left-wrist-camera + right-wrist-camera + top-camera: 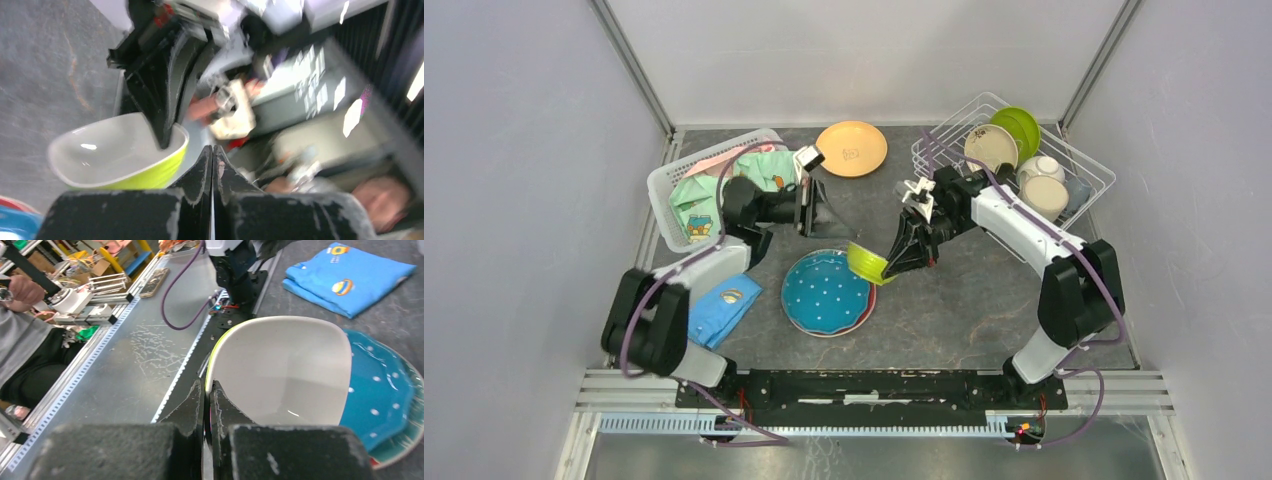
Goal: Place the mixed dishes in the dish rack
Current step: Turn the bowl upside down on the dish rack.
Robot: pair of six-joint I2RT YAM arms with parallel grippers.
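Rim-pinch by your right tool (206,390) holds the lime-green bowl (280,370) tilted above the blue dotted plate (824,290), near centre, likely bound for the dish rack (936,150) far right. Your left tool (212,152) is clenched on nothing.

red plate (382,460) mostly under blue plate (385,395), left-wrist bg blurred

Dark grey desk (964,310), stone-like pattern. Far L: white basket (664,190) w/ clothes. Far centre: orange plate (851,148), flat. Far R corner: wire dish rack (934,150). Near centre: red plate (826,335) w/ blue dotted plate (827,291) on top. Near L: folded blue cloth (721,307).
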